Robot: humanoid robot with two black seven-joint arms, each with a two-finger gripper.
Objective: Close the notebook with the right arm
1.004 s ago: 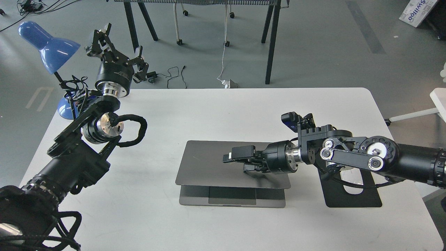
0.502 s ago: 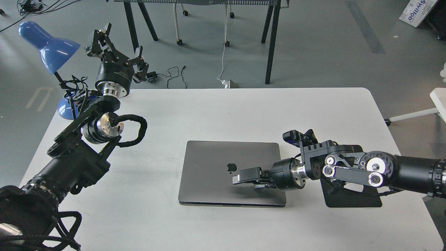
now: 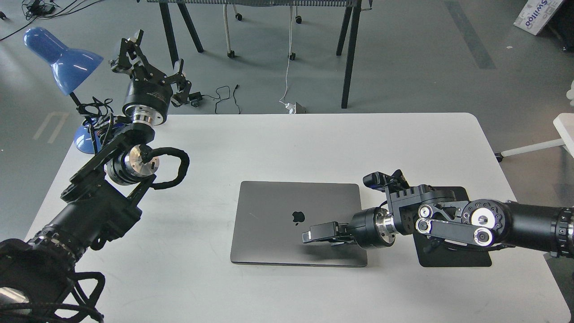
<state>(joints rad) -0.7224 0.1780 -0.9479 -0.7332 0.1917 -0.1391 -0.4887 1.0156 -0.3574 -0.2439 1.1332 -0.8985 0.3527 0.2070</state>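
Note:
The notebook (image 3: 278, 224) is a grey laptop with a dark logo on its lid. It lies flat and closed on the white table (image 3: 314, 139). My right gripper (image 3: 319, 234) reaches in from the right and sits low over the lid's right front part, just right of the logo. Its fingers (image 3: 320, 230) overlap from this angle, but they are open; I cannot tell whether they touch the lid. My left gripper (image 3: 150, 56) is open and empty, held high above the table's back left corner.
A black flat plate (image 3: 453, 258) lies on the table under my right arm, to the right of the notebook. A blue desk lamp (image 3: 63, 58) stands at the back left corner. Table legs and cables are on the floor beyond the table.
The notebook's lid has gone from partly raised, with the trackpad showing, to fully down. My right gripper has moved down and toward the front with it. The left arm has not moved.

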